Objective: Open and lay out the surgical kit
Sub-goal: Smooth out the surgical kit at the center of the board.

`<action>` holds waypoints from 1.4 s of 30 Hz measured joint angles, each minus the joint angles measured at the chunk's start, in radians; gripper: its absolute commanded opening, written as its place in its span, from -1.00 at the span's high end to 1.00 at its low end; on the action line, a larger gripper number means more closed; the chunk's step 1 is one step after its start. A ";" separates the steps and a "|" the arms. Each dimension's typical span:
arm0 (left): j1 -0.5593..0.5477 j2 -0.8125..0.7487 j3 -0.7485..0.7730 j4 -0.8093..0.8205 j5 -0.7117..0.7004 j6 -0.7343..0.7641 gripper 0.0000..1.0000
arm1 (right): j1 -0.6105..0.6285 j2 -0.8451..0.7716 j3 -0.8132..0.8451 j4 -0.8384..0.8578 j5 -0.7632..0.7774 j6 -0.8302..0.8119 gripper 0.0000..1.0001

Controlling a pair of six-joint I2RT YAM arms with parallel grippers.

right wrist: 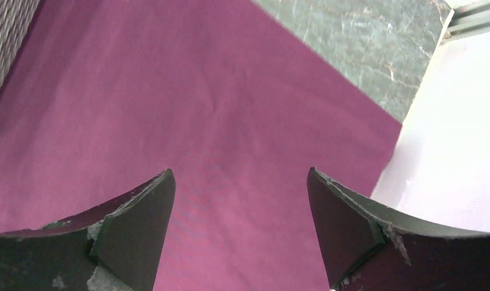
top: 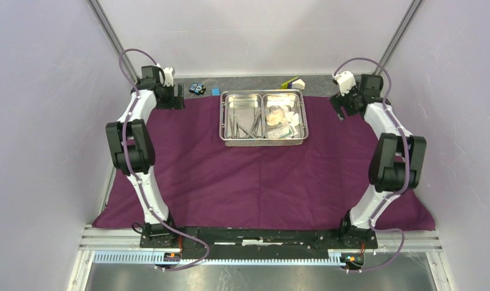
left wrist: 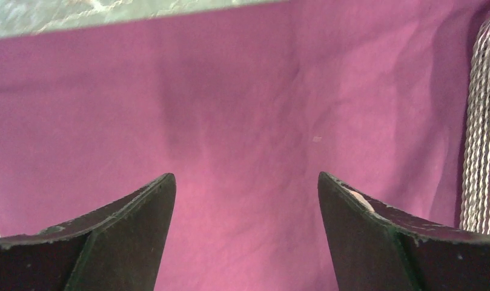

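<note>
The dark purple cloth (top: 254, 176) lies spread flat over the table. The steel tray (top: 263, 140) stands on its far middle. Its left compartment holds the metal tweezers and forceps (top: 245, 125). Its right compartment holds the white gauze (top: 278, 113) and packets (top: 281, 129). My left gripper (top: 179, 96) is open and empty, low over the cloth's far left corner (left wrist: 242, 109); its jaws (left wrist: 245, 176) stand wide apart. My right gripper (top: 340, 107) is open and empty over the far right corner (right wrist: 218, 109); its jaws (right wrist: 239, 171) are also wide apart.
The tray's ribbed wall shows at the right edge of the left wrist view (left wrist: 481, 133) and the top left of the right wrist view (right wrist: 6, 36). Behind the cloth lie a small blue block (top: 215, 92), a dark piece (top: 197, 88) and a yellow-green and white piece (top: 294, 82).
</note>
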 measured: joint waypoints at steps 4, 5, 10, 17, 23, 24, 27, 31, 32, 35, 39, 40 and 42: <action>-0.027 0.124 0.135 -0.017 0.018 -0.019 -0.76 | 0.016 0.155 0.148 0.040 -0.006 0.109 -0.69; -0.051 0.155 0.171 -0.024 0.016 -0.019 -0.75 | 0.022 0.198 0.192 0.040 -0.009 0.133 -0.68; -0.122 0.294 0.330 -0.072 0.006 -0.019 -0.80 | 0.048 0.345 0.313 0.048 -0.023 0.204 -0.68; -0.167 0.389 0.391 -0.145 -0.031 -0.012 -0.74 | 0.087 0.441 0.317 0.036 -0.037 0.236 -0.62; -0.162 0.404 0.418 -0.164 -0.069 -0.011 -0.36 | 0.087 0.460 0.326 0.031 -0.038 0.241 -0.27; -0.161 0.405 0.418 -0.164 -0.073 -0.010 -0.29 | 0.087 0.460 0.326 0.031 -0.038 0.240 -0.18; -0.161 0.405 0.418 -0.164 -0.089 -0.008 -0.06 | 0.087 0.463 0.326 0.031 -0.035 0.238 0.03; -0.158 0.407 0.418 -0.163 -0.098 -0.005 0.22 | 0.087 0.471 0.328 0.032 -0.037 0.238 0.35; -0.156 0.407 0.418 -0.162 -0.100 -0.003 0.28 | 0.087 0.471 0.329 0.031 -0.038 0.239 0.43; -0.154 0.408 0.418 -0.161 -0.102 -0.001 0.42 | 0.090 0.475 0.333 0.029 -0.039 0.241 0.63; -0.154 0.408 0.418 -0.161 -0.113 0.000 0.76 | 0.090 0.479 0.340 0.029 -0.035 0.238 0.93; -0.154 0.408 0.418 -0.161 -0.115 -0.001 0.87 | 0.090 0.481 0.343 0.029 -0.032 0.240 0.98; -0.154 0.408 0.418 -0.161 -0.120 0.001 0.95 | 0.090 0.485 0.348 0.027 -0.029 0.239 0.99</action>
